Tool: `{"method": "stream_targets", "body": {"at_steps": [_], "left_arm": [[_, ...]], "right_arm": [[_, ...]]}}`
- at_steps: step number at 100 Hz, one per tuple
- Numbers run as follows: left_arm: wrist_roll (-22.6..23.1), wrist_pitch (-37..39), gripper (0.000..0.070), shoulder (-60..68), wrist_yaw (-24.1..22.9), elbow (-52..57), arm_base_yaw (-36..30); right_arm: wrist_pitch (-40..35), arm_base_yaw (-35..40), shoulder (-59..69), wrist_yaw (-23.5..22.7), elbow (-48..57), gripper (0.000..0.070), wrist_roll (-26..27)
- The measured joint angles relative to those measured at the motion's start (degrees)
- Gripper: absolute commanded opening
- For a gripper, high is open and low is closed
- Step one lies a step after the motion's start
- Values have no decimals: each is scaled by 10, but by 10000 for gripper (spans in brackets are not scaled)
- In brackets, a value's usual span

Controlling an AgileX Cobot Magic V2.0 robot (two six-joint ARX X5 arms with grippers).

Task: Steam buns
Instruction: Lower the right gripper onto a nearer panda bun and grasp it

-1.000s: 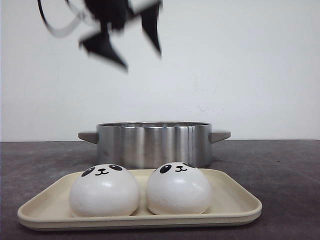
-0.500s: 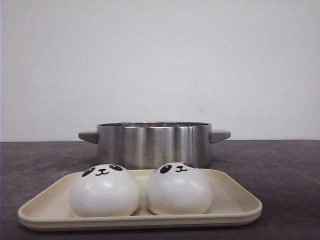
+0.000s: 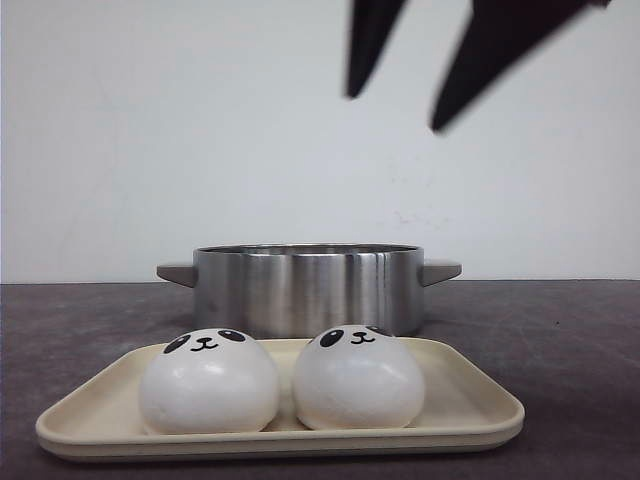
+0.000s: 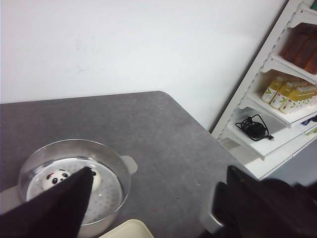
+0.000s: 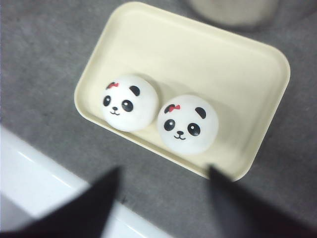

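Two white panda buns (image 3: 208, 382) (image 3: 357, 378) sit side by side on a cream tray (image 3: 470, 400) in front of a steel pot (image 3: 308, 288). In the right wrist view they (image 5: 130, 102) (image 5: 187, 124) show from above, on the tray (image 5: 237, 54). Two more buns lie inside the pot (image 4: 106, 156) on its perforated floor, partly hidden by a finger. My right gripper (image 3: 394, 110) is open and empty, high above the pot's right side; it also shows in its wrist view (image 5: 163, 198). My left gripper (image 4: 158, 208) is open and empty, high above the table.
The pot has a side handle (image 3: 441, 271) on each side. A white shelf unit with bottles (image 4: 290, 94) stands beyond the table's far corner. A white surface (image 5: 29, 168) borders the table's near edge. A tray corner (image 4: 130, 230) shows by the pot.
The left gripper, blurred at the top left of the front view a second ago, has left that view. The right gripper has come in at the top right. Buns and pot have not moved.
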Motion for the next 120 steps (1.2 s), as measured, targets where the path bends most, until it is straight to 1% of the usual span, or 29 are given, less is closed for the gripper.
{"method": "stream_targets", "body": {"at_steps": [8,26,43,65,75,91,95,96,97,99,103,110,111,120], "left_arm": [[0,-10,496,-13,-12,0,0],[0,-18,497,-31,-18,0,0],[2,-19,497,-33,-18,0,0],[4,-41,497,-33,-18,0,0],[4,-47,497,-33,-18,0,0],[4,-48,497,-38,-18,0,0],[4,-48,497,-38,-18,0,0],[4,-48,497,-39,-18,0,0],[4,-48,497,-39,-18,0,0],[4,-48,497,-39,-18,0,0],[4,-48,497,-41,-18,0,0],[4,-48,497,-43,-18,0,0],[4,-48,497,-43,-18,0,0],[4,-48,497,-44,-18,0,0]], "right_arm": [[1,-15,21,-17,0,592,-5],[12,-32,69,-23,0,580,-12],[36,-42,134,-58,0,579,-22],[47,-42,214,-60,0,577,-28],[61,-42,238,-60,0,544,-30],[88,-43,259,-59,0,531,-31],[94,-46,261,-60,0,475,-30],[95,-46,262,-60,0,453,-30],[96,-46,262,-60,0,414,-30],[98,-46,263,-60,0,375,-30],[100,-50,263,-60,0,254,-30],[101,-56,263,-60,0,12,-30],[101,-57,263,-60,0,0,-30],[106,-61,263,-57,0,3,-30]]}}
